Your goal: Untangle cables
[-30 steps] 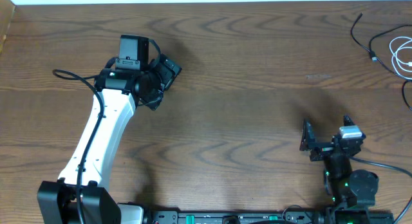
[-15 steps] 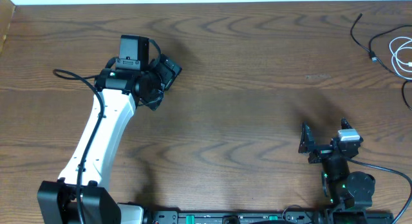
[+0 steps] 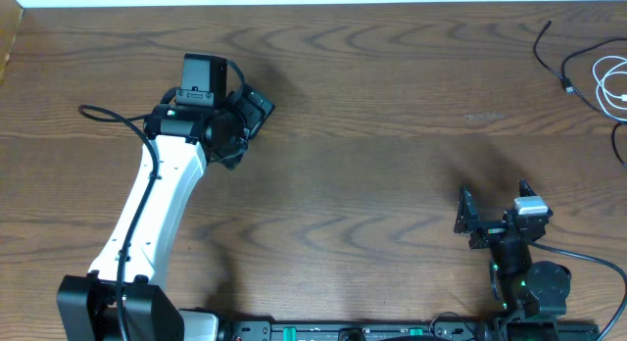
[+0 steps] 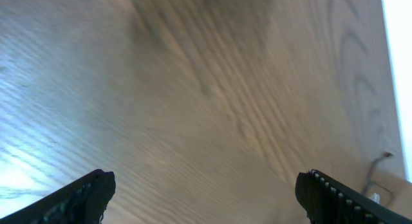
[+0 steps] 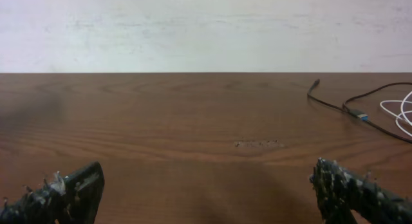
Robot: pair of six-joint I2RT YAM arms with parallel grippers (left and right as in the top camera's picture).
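A black cable [image 3: 560,65] and a coiled white cable [image 3: 613,88] lie tangled at the table's far right edge. In the right wrist view the black cable [image 5: 335,105] with a blue plug [image 5: 362,115] runs beside the white cable [image 5: 396,112]. My right gripper [image 3: 490,212] [image 5: 206,193] is open and empty, near the front right, well short of the cables. My left gripper [image 3: 251,125] [image 4: 206,199] is open and empty over bare wood at the far left. A black cable end [image 4: 378,167] shows small at the right edge of the left wrist view.
The brown wooden table [image 3: 372,135] fills the view, with a white wall behind it [image 5: 206,24]. A wooden edge [image 3: 8,37] shows at the far left corner. My left arm's white link [image 3: 157,194] lies across the left side.
My right gripper dipped slightly, then held still. The left arm and the cables have not moved.
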